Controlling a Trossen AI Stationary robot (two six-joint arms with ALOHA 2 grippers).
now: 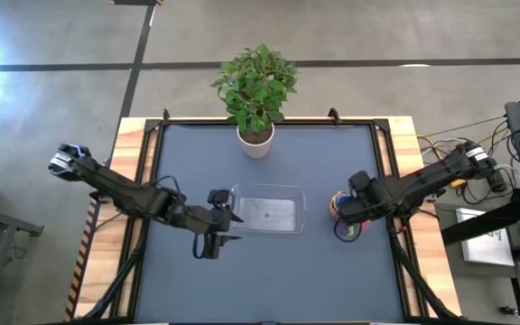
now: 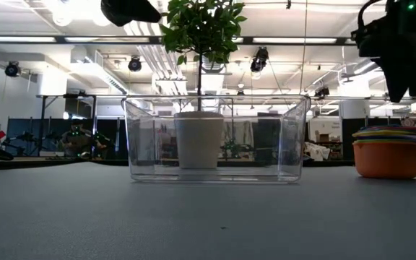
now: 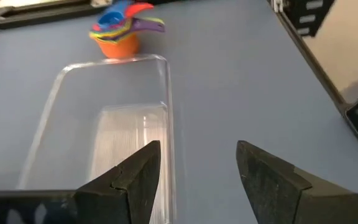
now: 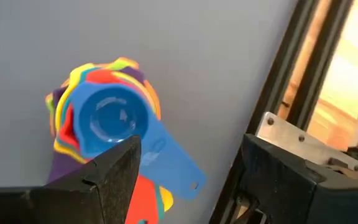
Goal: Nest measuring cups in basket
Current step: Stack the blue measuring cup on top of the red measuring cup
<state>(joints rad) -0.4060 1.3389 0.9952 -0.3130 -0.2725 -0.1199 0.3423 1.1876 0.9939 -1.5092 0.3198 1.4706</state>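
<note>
The measuring cups stand nested in one stack on the grey table, an orange cup at the bottom and a blue one on top, handles fanned out. The stack is just right of the clear basket, which holds nothing. My right gripper hovers open above the stack, pointing steeply down, and shows in the low view's top right corner. My left gripper is open above the basket's left end, touching nothing.
A white pot with a green plant stands at the table's far edge, behind the basket. Black frame rails run along the table's sides. Open grey table lies in front of the basket.
</note>
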